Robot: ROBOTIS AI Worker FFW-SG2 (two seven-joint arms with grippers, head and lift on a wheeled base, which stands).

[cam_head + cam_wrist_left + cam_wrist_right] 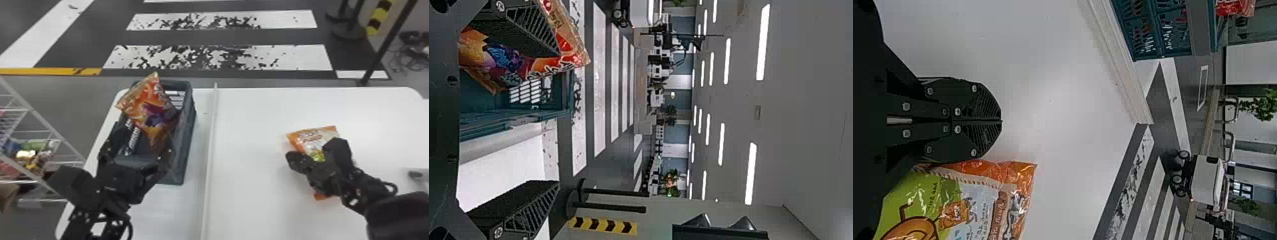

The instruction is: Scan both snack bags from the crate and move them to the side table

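Beside the right end effector (292, 157) lies a bag (320, 135).

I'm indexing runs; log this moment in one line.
left gripper at crate, fingers open | snack bag tilted in crate | right gripper near second bag, fingers shut | second bag on table
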